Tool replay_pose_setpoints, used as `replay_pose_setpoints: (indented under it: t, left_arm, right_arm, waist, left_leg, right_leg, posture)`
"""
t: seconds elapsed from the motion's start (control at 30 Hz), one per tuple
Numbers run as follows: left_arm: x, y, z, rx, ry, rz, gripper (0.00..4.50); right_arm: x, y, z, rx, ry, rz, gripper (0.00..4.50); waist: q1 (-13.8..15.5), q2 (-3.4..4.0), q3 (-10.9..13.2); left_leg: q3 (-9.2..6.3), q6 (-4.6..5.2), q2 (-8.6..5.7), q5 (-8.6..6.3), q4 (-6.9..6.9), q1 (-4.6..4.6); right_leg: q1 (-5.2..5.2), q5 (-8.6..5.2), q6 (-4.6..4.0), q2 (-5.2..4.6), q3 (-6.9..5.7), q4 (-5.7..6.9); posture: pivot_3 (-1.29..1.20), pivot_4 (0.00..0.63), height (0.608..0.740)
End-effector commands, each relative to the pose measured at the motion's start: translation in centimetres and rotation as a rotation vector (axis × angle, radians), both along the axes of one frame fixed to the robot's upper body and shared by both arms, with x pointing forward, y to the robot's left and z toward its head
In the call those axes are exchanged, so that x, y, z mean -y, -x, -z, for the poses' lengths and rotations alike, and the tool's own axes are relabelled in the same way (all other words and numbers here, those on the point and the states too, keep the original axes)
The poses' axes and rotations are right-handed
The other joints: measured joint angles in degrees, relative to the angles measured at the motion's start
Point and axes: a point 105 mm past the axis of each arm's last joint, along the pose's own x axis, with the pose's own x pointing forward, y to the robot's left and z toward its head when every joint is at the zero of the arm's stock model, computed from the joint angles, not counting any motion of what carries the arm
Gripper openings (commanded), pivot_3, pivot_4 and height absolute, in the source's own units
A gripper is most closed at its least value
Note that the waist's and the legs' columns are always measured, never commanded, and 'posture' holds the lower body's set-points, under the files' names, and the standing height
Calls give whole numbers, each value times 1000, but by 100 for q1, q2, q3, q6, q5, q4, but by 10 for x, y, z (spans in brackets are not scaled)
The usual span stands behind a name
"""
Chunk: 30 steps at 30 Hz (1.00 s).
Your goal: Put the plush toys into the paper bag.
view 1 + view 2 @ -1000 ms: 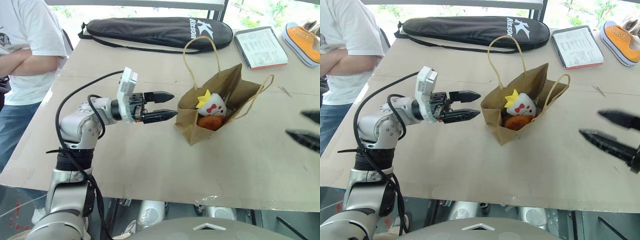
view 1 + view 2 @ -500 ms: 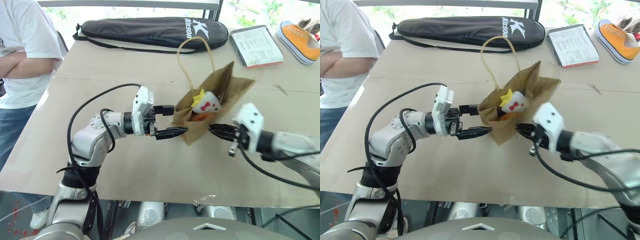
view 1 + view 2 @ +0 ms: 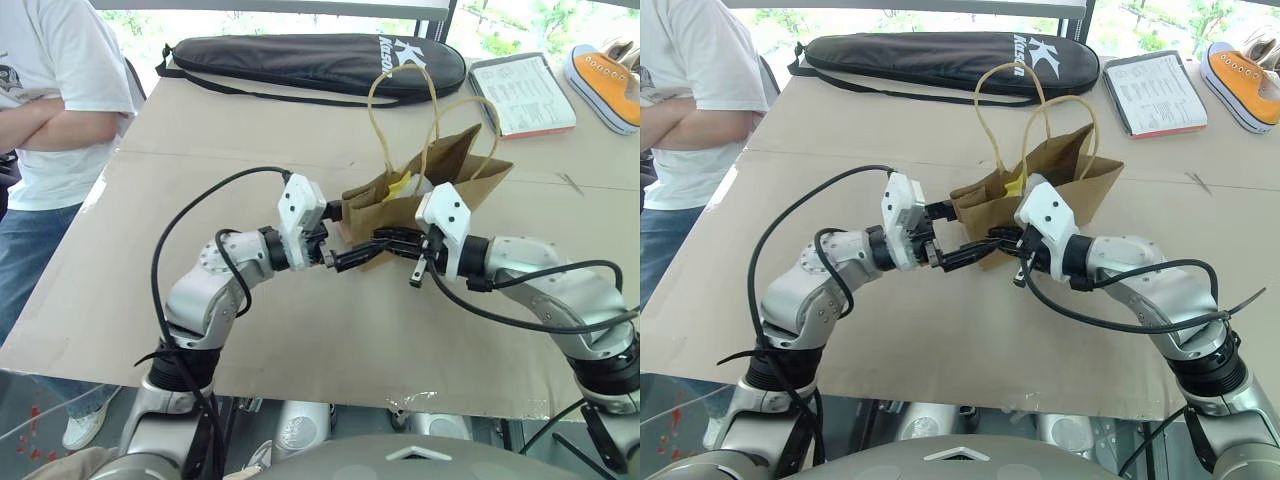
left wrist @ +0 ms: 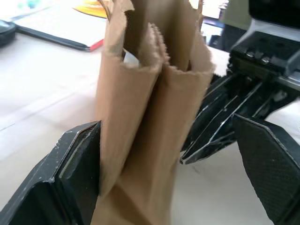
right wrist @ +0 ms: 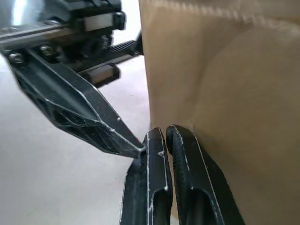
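Right now both arms meet at the brown paper bag (image 3: 420,195), which stands on the cardboard-covered table (image 3: 300,330) with its two cord handles up. The left gripper (image 3: 352,238) is spread wide, its fingers (image 4: 75,168) straddling the bag's left folded end. The right gripper (image 3: 385,240) is pressed together, its tips at the bag's side, just beside the left one's lower finger; whether it pinches paper I cannot tell. Just beyond both grippers, a white plush toy (image 3: 408,185) with a yellow part peeks from the bag's mouth.
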Motion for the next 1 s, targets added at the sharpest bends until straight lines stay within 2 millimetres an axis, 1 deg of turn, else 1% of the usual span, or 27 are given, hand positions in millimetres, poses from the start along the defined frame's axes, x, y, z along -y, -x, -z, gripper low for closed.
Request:
replay_pose_setpoints:
  t: [0.03,0.13,0.17,0.2,0.23,0.3,0.4,0.5,0.53,0.6,0.63,0.67,0.7,0.77,0.8,0.87,0.9,0.93,1.0]
  left_arm:
    - [7,-7,-7,63,19,-45,3662]
    - [8,-14,-4,78,10,-59,2269]
    - [8,-16,-3,79,13,-58,2030]
    - [8,-18,-3,81,16,-58,1394]
    - [8,-19,-3,83,21,-56,1014]
    - [8,-23,-3,86,27,-53,26]
    - [7,-25,2,99,12,-22,26]
    - [1,-25,-5,123,37,39,26]
    - [-6,-25,-7,133,28,75,26]
    - [-19,-25,-9,142,6,139,0]
    - [-27,-26,-11,161,-15,173,0]
    - [-34,-26,-14,187,-37,217,0]
    - [-42,-24,-18,224,-74,289,0]
    - [-51,-23,-23,270,-124,393,0]
    - [-53,-24,-25,282,-145,433,0]
    - [-55,-31,-28,306,-182,471,0]
    - [-53,-34,-26,321,-202,484,0]
    - [-51,-36,-23,338,-223,494,0]
    - [-47,-41,-18,351,-232,500,0]
  right_arm:
    - [-3,9,-8,26,-33,-44,0]
    - [5,18,-11,20,-48,-44,0]
    - [10,24,-11,17,-47,-48,0]
    - [14,29,-10,13,-47,-48,0]
    - [17,33,-11,10,-50,-46,0]
    - [22,45,-15,20,-66,-50,0]
    - [26,55,-21,39,-96,-35,0]
    - [32,61,-25,57,-108,1,0]
    - [35,62,-28,69,-121,22,0]
    - [42,65,-32,85,-132,52,513]
    - [45,71,-30,74,-116,49,737]
    - [49,79,-26,54,-84,36,1262]
    - [58,83,-24,55,-64,64,1561]
    - [72,88,-24,60,-45,117,2439]
    - [81,91,-24,61,-26,144,2976]
    - [104,95,-26,106,51,228,3810]
    - [116,99,-25,118,101,267,4252]
    - [126,102,-26,138,143,302,4462]
    - [140,106,-31,173,177,356,4462]
  waist:
    - [0,0,0]
    - [4,1,0]
    - [6,1,0]
    - [4,1,0]
    - [1,1,0]
    - [-11,1,0]
    - [-7,1,-1]
    - [-8,1,-1]
    - [-2,1,-1]
    - [-2,2,-1]
    - [-3,2,-1]
    - [-2,2,-1]
    - [-3,2,-1]
    - [31,-3,-3]
    - [21,-2,-3]
    - [43,-1,-4]
    - [61,-2,-4]
    - [69,-2,-6]
    - [50,-2,-6]
  left_leg:
    - [0,0,0,0,0,0]
    - [0,0,1,0,0,0]
    - [-1,0,0,0,0,0]
    - [-3,0,1,0,-1,0]
    - [-5,1,2,-1,-2,0]
    - [-3,2,1,-1,-2,0]
    - [-1,10,1,-6,0,2]
    - [-1,21,1,-12,1,4]
    - [-2,21,1,-12,1,4]
    - [-3,18,1,-11,1,2]
    - [-2,2,1,-1,1,4]
    - [-2,0,2,0,1,3]
    - [-2,0,1,0,0,3]
    - [-6,1,-3,0,0,-2]
    - [-9,0,-4,0,2,-4]
    - [-5,3,-8,-2,4,-2]
    - [-7,7,-11,-4,6,-2]
    - [-12,18,-10,-10,9,-2]
    - [-11,31,-13,-18,10,6]
  right_leg:
    - [0,0,0,0,0,1]
    - [0,0,0,1,-1,2]
    - [0,0,0,1,-2,2]
    - [0,0,0,2,-3,2]
    - [0,0,0,3,-5,1]
    - [0,0,0,2,-3,1]
    - [1,0,0,0,-3,2]
    - [2,0,0,2,-2,4]
    - [2,0,0,2,-2,5]
    - [2,0,0,5,-6,3]
    - [2,0,0,5,-5,4]
    - [1,0,0,9,-5,2]
    - [1,0,0,8,-5,2]
    - [1,-1,0,8,-12,-2]
    - [4,-1,0,12,-16,-7]
    - [8,-1,1,8,-11,-8]
    - [11,-1,1,7,-11,-10]
    - [16,-1,2,6,-12,-11]
    - [25,-1,3,10,-7,-16]
  posture:
    - [0,150,740]
    - [0,150,740]
    - [0,150,740]
    - [0,150,740]
    - [0,150,740]
    - [0,150,740]
    - [0,150,740]
    - [0,150,740]
    - [0,150,740]
    - [0,150,740]
    - [0,150,740]
    - [0,150,740]
    - [0,150,740]
    - [0,150,740]
    - [0,150,740]
    - [0,150,740]
    - [0,150,740]
    - [0,150,740]
    - [0,150,740]
